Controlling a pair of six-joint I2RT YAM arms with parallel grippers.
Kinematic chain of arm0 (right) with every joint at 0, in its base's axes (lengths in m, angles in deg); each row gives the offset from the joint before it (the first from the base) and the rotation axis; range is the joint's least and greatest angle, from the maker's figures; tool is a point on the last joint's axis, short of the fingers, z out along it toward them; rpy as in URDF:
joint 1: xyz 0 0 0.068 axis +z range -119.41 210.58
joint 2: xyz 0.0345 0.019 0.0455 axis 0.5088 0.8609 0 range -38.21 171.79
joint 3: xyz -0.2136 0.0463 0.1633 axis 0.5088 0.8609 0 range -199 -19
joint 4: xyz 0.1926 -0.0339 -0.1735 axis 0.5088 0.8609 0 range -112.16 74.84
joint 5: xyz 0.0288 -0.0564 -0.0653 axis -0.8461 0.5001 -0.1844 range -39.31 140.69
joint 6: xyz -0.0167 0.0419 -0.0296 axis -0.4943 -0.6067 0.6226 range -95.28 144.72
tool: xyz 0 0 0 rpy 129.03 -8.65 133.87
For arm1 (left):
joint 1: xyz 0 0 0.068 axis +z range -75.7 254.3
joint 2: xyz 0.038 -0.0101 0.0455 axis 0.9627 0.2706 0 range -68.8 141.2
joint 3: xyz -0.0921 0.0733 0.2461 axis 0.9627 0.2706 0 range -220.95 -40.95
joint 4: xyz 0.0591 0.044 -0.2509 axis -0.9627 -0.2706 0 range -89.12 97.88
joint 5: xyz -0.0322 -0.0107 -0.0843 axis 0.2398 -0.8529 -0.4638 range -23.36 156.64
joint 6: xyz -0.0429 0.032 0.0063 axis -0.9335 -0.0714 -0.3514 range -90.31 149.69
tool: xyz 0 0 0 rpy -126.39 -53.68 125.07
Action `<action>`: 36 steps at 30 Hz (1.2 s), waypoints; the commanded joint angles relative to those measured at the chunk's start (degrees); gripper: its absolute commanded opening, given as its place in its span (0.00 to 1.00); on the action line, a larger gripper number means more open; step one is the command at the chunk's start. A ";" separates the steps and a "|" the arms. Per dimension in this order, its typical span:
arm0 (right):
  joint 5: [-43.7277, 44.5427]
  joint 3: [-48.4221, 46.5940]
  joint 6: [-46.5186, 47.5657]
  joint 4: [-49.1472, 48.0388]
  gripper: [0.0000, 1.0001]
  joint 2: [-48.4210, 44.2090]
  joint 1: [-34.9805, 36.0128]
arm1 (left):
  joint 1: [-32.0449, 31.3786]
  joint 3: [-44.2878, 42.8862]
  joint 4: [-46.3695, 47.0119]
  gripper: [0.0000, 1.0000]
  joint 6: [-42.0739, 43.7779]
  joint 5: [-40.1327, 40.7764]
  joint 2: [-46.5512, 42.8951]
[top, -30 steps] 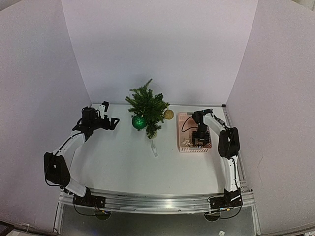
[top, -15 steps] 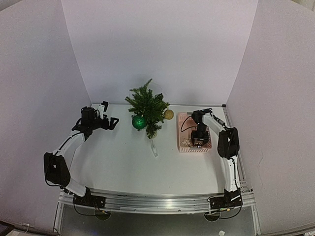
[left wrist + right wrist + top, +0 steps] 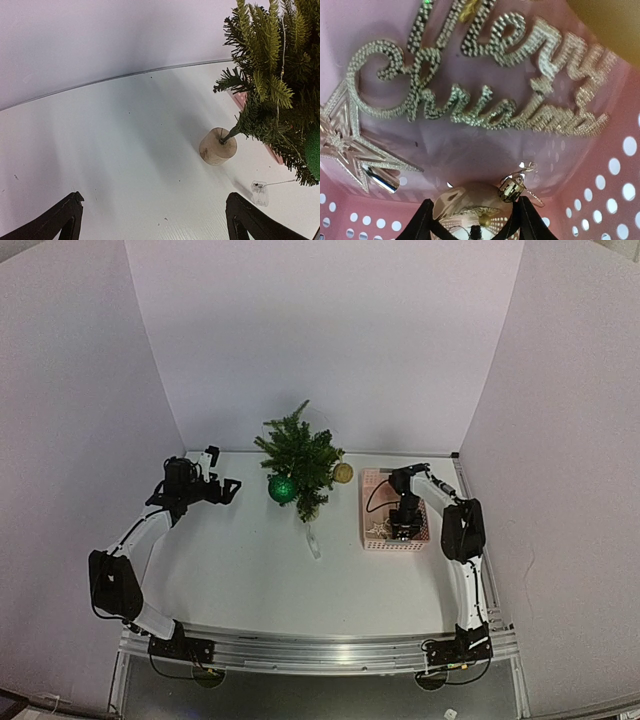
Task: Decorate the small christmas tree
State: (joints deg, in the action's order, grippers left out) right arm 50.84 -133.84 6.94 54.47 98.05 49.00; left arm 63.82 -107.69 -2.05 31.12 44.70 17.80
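The small christmas tree (image 3: 298,462) stands at the back middle of the table, with a green ball (image 3: 281,488) and a gold ball (image 3: 343,473) hanging on it. In the left wrist view the tree (image 3: 270,90) and its pale round base (image 3: 218,146) are at the right. My left gripper (image 3: 232,487) hovers open to the left of the tree, with nothing between its fingers (image 3: 60,222). My right gripper (image 3: 402,528) reaches down into the pink basket (image 3: 368,502). Its fingers (image 3: 422,222) press both sides of a shiny gold ball ornament (image 3: 470,200).
In the basket lie a glittery "Merry Christmas" sign (image 3: 485,75) and a silver star (image 3: 345,145). A small clear battery box (image 3: 260,192) on a thin wire lies on the table in front of the tree. White walls close in the table on three sides.
My right gripper's jaws have closed in on the shiny ball inside the basket. The left arm and the tree have not moved.
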 commanded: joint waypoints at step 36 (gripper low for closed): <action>-24.06 -7.16 -8.34 -32.29 0.29 -39.44 11.89 | -0.34 8.46 11.41 0.96 -3.22 -21.17 -21.80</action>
State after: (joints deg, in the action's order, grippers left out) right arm 39.17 -141.83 -0.05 29.90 56.96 59.37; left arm 63.85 -99.46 6.06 28.11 29.50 -1.31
